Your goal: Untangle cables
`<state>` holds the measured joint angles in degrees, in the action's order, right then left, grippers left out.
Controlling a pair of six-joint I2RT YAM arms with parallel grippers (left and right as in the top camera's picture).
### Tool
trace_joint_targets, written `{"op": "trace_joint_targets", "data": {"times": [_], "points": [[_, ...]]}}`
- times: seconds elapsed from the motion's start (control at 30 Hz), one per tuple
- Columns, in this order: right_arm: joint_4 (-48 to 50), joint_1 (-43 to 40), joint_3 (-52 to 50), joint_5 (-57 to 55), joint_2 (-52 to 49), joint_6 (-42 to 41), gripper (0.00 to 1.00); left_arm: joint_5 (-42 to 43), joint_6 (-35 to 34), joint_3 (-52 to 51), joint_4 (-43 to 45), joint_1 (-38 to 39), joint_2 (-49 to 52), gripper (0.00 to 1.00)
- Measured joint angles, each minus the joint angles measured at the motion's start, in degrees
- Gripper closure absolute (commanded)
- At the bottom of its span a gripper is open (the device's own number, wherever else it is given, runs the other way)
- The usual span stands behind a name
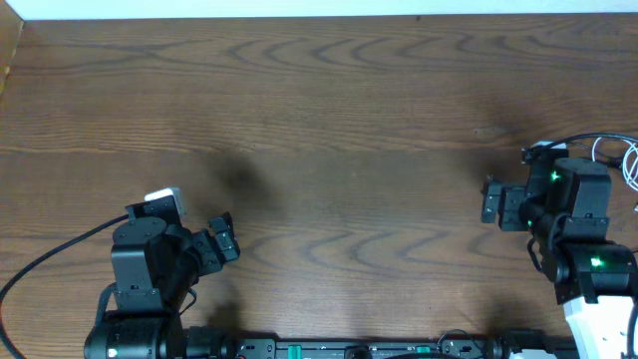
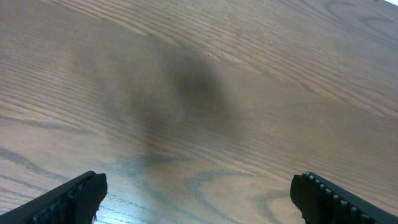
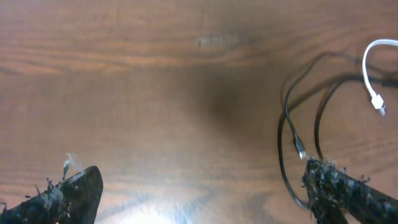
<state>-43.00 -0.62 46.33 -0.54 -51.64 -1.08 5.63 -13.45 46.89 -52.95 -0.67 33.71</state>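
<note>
The cables lie at the table's far right, partly hidden behind the right arm in the overhead view, where white loops [image 1: 629, 166] show at the edge. In the right wrist view the black cable [image 3: 286, 121] runs in long loops with a small plug end [image 3: 300, 149], right beside my right-hand finger [image 3: 348, 196]. The white cable [image 3: 367, 68] curves near the right border and ends in a plug [image 3: 377, 103]. My right gripper [image 3: 202, 198] [image 1: 487, 201] is open over bare wood. My left gripper [image 2: 199, 199] [image 1: 230, 239] is open and empty, far from the cables.
A wooden table [image 1: 329, 110] fills the views, with a pale strip along its far edge. A thick black arm wire [image 1: 50, 261] trails from the left arm toward the left border. The arm bases stand along the near edge.
</note>
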Motion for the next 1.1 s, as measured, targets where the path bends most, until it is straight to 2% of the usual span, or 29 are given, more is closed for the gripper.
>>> {"op": "trace_joint_targets", "data": {"times": [1.1], "points": [[-1.77, 0.00, 0.00, -0.37, -0.11, 0.00, 0.01, 0.00, 0.00, 0.00, 0.00, 0.00, 0.00, 0.01]]}}
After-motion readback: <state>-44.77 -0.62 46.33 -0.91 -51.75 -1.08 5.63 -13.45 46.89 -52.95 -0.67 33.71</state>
